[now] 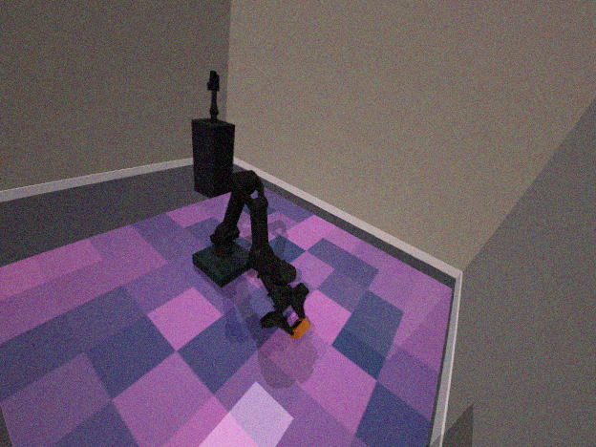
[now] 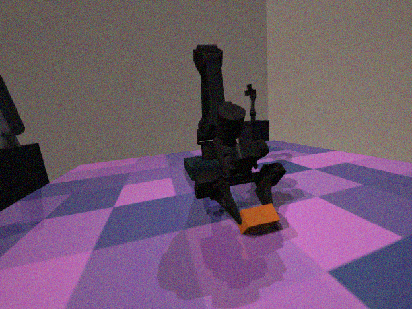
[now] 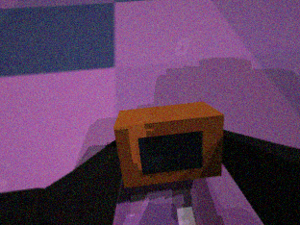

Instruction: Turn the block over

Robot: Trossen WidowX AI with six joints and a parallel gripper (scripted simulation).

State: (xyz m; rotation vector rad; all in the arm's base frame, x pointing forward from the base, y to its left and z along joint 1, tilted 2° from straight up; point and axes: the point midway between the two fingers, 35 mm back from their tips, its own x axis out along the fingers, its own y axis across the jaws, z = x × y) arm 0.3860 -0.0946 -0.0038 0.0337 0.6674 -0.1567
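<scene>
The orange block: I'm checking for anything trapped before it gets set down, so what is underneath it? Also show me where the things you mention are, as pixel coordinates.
In the exterior view, a dark shadow shows below the orange block point(image 1: 301, 329) point(image 2: 259, 215) point(image 3: 168, 126), which the gripper point(image 1: 299, 326) point(image 2: 257, 212) point(image 3: 166, 140) grips. The block covers the rest; I cannot tell what is there.

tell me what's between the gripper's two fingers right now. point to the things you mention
The orange block point(image 1: 302, 328) point(image 2: 259, 215) point(image 3: 168, 124), gripped by the gripper point(image 1: 299, 326) point(image 2: 255, 212) point(image 3: 166, 140); the wrist view shows it best.

Black arm, rounded joints, dark green square base

Back there — a dark pedestal near walls.
</scene>
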